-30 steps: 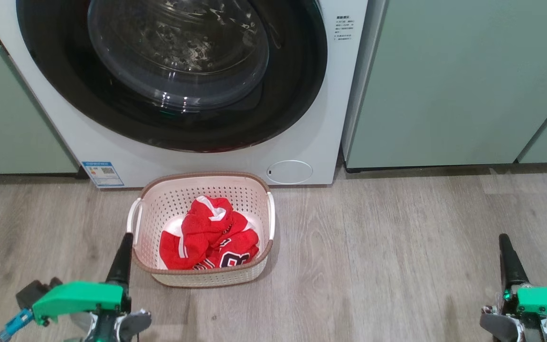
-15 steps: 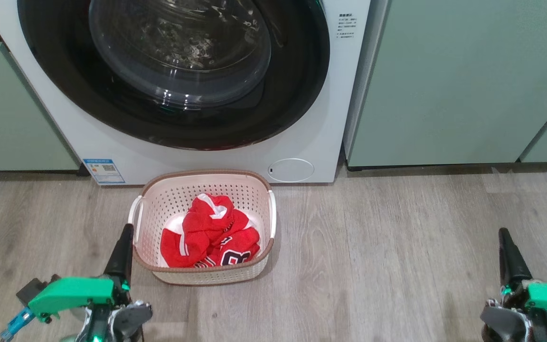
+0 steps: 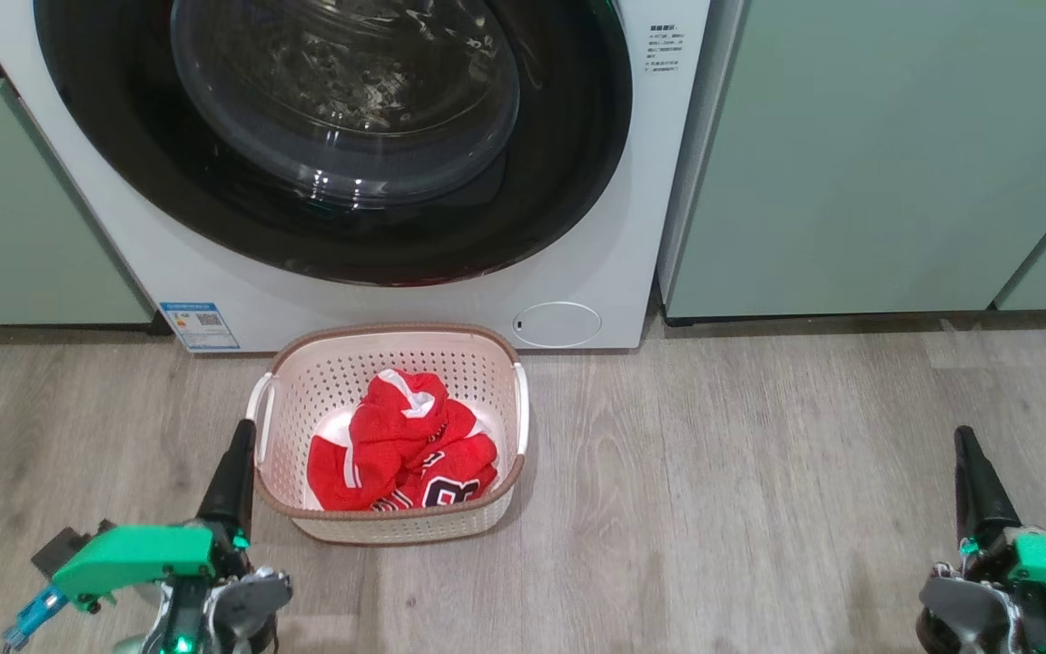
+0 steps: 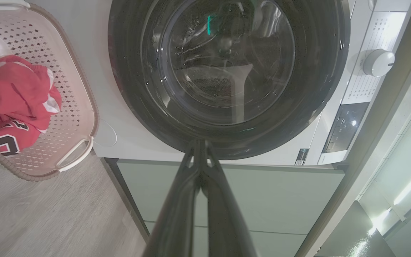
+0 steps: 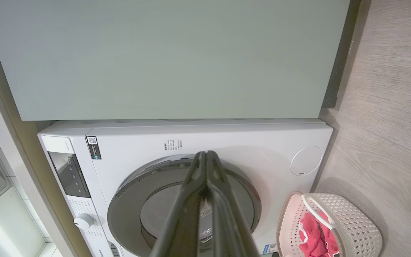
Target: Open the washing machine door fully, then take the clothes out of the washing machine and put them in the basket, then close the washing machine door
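Note:
The white washing machine [image 3: 577, 272] stands at the top of the head view, and its black-rimmed glass door [image 3: 341, 136] lies shut against its front. The cream basket [image 3: 396, 527] sits on the floor right before it, holding the red clothes [image 3: 400, 445]. My left gripper [image 3: 240, 431] is low at the basket's left edge, shut and empty. My right gripper [image 3: 966, 440] is shut and empty over bare floor at the far right. In the left wrist view the shut fingers [image 4: 200, 144] point at the door [image 4: 227, 71], with the basket [image 4: 73, 107] and clothes [image 4: 13, 103] at the left.
Pale green cabinets [image 3: 895, 154] flank the machine on both sides. A small round white service flap [image 3: 557, 324] sits low on the machine's front. Grey wood floor [image 3: 741, 490] spreads between the basket and my right gripper.
The head camera has tilted slightly, shifting the whole picture. Both grippers have risen a little higher in the view and stay shut. Basket, clothes and door are unchanged.

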Controlling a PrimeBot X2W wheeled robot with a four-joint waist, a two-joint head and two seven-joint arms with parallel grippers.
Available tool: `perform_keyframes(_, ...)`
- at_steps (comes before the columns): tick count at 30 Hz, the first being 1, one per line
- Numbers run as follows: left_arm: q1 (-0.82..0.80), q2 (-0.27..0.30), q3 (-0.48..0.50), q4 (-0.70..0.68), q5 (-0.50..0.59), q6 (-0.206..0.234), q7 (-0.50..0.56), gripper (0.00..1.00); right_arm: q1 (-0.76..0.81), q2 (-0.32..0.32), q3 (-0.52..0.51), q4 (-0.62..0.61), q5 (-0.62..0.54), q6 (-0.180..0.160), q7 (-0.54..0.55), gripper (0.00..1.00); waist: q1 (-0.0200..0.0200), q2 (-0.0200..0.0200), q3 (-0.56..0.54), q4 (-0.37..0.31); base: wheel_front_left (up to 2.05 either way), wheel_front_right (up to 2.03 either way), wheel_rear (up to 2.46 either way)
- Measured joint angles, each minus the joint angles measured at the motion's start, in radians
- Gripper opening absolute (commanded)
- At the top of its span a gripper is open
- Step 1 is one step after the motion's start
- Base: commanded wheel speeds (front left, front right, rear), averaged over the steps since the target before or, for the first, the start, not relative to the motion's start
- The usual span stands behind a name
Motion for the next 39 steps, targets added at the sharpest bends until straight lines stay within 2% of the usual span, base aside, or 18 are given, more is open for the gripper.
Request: perform_keyframes(39, 0.000, 0.000, 0.000, 0.000, 0.000, 0.000, 0.000, 0.00, 0.000, 0.000, 0.000, 0.000, 0.000, 0.000, 0.000, 0.00, 0.0000, 0.0000, 0.000, 0.000, 0.00, 0.00, 0.00)
